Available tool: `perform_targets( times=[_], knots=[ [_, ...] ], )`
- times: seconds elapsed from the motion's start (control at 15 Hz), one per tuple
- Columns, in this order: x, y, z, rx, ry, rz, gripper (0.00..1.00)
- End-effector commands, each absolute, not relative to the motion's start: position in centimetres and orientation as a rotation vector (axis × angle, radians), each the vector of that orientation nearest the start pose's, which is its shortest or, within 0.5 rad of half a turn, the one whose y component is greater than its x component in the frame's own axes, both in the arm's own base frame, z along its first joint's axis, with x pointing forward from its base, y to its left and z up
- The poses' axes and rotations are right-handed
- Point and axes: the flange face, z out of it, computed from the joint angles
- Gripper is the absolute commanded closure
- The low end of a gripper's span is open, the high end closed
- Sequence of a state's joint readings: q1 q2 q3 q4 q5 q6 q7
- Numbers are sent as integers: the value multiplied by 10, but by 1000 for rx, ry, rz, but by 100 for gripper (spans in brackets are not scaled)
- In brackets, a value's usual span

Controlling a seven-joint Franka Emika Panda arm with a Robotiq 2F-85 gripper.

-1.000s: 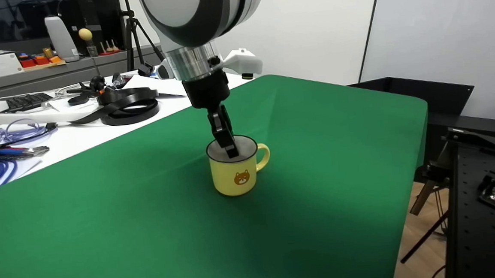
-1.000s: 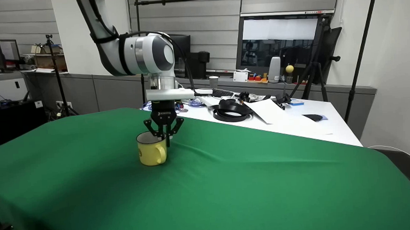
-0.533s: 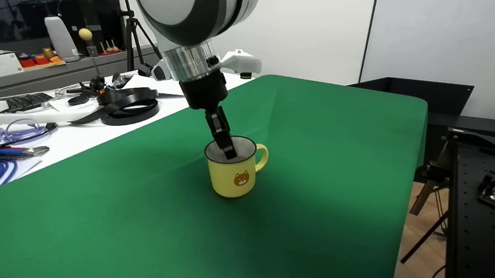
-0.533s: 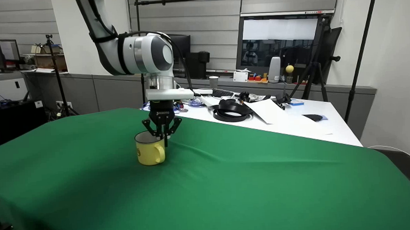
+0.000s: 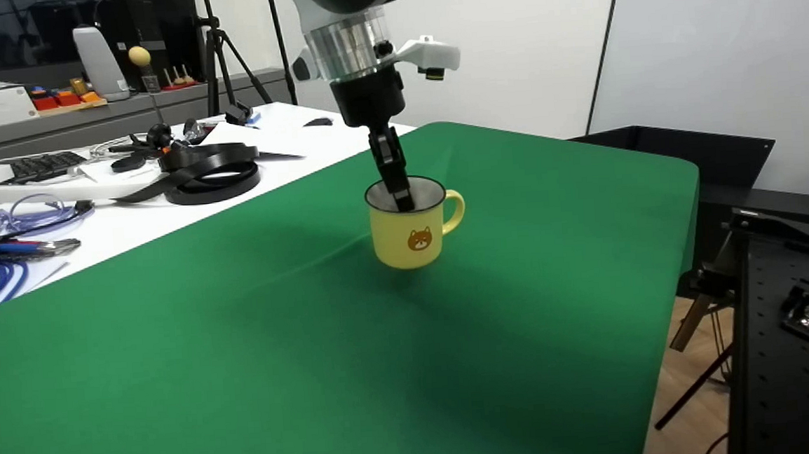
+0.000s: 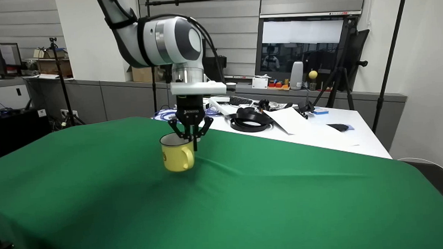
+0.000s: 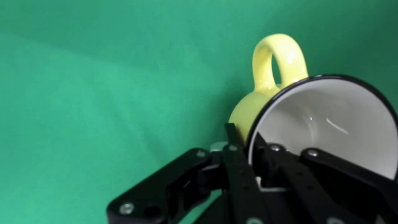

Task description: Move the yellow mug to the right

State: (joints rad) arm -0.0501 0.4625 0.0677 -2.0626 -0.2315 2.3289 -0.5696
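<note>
The yellow mug [image 5: 395, 245] is upright, with a white inside, a dark rim and a brown animal face on its side. It hangs a little above the green cloth in both exterior views [image 6: 174, 158]. My gripper [image 7: 245, 133] is shut on the mug's wall at the rim, one finger inside the mug and one outside. In the wrist view the mug [image 7: 248, 109] fills the right side, its loop handle [image 7: 289, 57] pointing up. In an exterior view the gripper [image 5: 405, 202] points down into the mug; the outer finger is hidden there.
A green cloth [image 5: 245, 377] covers the table under the mug. A white desk [image 6: 319, 137] with a black strap roll [image 6: 251, 120], cables and papers adjoins it. A black perforated panel [image 5: 799, 371] stands beyond the cloth's edge.
The gripper and the mug barely shifted at first, then rose off the cloth and moved rightward in both exterior views. The grip on the rim looks the same.
</note>
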Motion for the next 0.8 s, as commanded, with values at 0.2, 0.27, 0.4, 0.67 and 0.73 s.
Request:
perform_targets(
  times=[0.2, 0.27, 0.4, 0.67, 0.73],
  knots=[
    [547, -59, 207, -2995, -905, 414, 97],
    [545, -69, 201, -2992, -869, 428, 97],
    [539, -86, 192, -2988, -804, 450, 97],
    [533, -103, 178, -2982, -728, 476, 97],
    [533, -105, 176, -2983, -723, 479, 97]
  ],
)
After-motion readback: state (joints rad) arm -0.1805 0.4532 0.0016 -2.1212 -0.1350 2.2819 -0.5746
